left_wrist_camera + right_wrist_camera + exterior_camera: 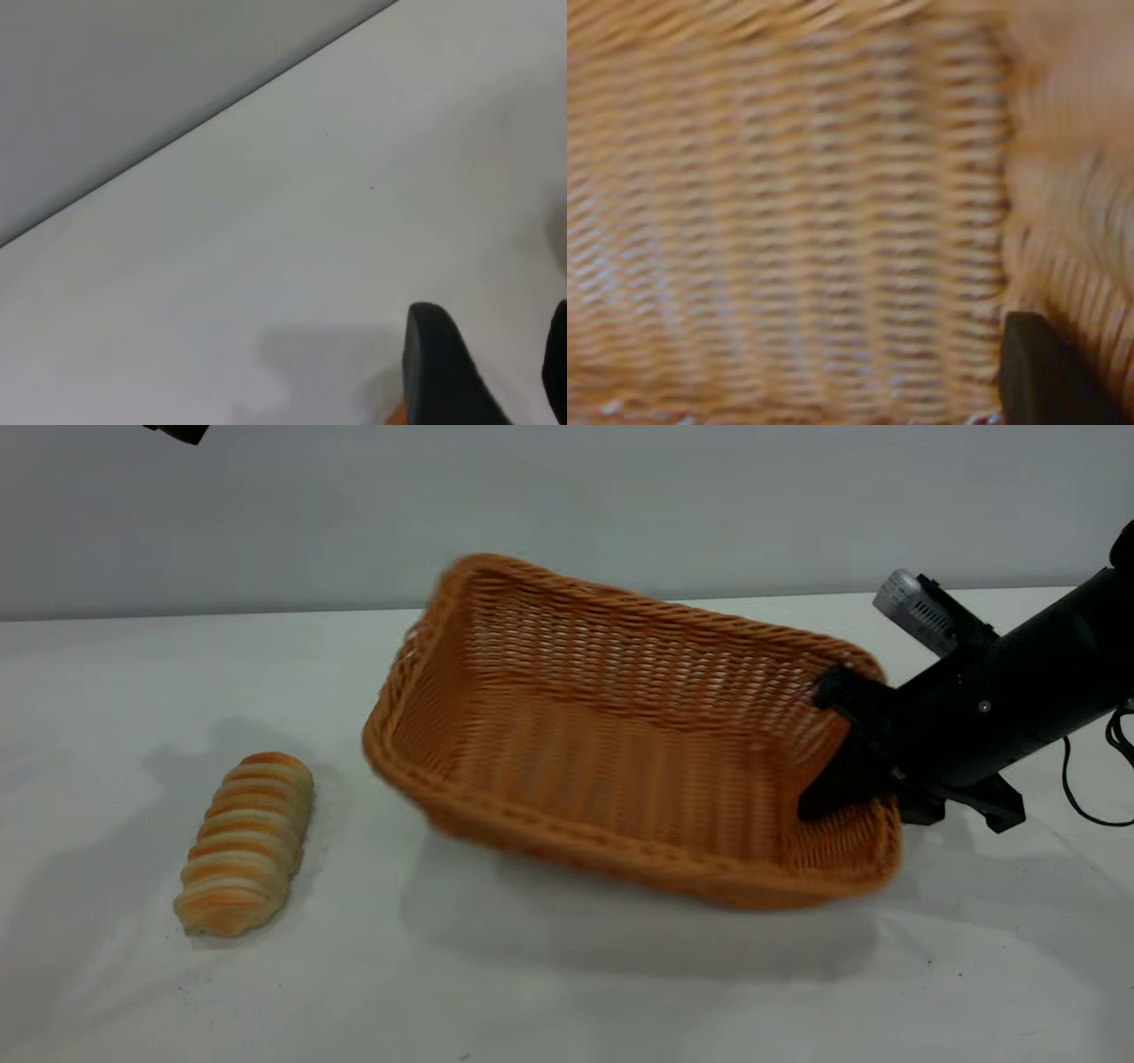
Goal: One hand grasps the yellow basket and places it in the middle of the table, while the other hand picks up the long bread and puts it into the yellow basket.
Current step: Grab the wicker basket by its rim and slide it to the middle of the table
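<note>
The yellow basket (620, 735) is tilted above the table (567, 992), its left end raised. My right gripper (850, 744) is shut on the basket's right end wall, with one jaw inside the basket. The right wrist view is filled with wicker (788, 212), with one black finger (1036, 376) against it. The long bread (244, 843) lies on the table to the left of the basket, untouched. My left gripper (494, 310) is open and empty, high above the bare table. Only a black part of it (177, 432) shows at the exterior view's top left.
A grey wall (567, 505) runs behind the table's far edge. A thin black cable (1085, 788) hangs in a loop at the far right, from the right arm. A small orange sliver (396, 413) shows beside one left finger.
</note>
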Available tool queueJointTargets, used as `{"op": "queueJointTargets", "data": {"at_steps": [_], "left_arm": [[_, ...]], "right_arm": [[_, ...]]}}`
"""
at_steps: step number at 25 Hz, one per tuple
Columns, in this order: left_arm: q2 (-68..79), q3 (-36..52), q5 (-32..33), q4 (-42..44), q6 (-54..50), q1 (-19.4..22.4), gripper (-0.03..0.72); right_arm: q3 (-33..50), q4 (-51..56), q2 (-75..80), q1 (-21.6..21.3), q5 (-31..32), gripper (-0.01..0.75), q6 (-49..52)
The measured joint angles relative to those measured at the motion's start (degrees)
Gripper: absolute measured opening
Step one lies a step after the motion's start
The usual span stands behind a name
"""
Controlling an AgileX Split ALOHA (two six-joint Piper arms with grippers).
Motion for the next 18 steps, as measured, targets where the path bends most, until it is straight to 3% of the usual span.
{"op": "queueJointTargets", "data": {"at_steps": [5,9,18], "left_arm": [[0.0,0.0,0.0,0.0,0.0,0.0,0.363],[0.0,0.0,0.1,0.0,0.0,0.0,0.363],[0.0,0.0,0.7,0.0,0.0,0.0,0.363]], "right_arm": [[-0.1,-2.6,-0.4,0.2,0.8,0.048,0.3],[-0.6,-10.5,-4.4,1.3,0.5,0.048,1.4],[-5.3,-30.8,-7.9,8.8,-0.1,0.048,20.0]]}}
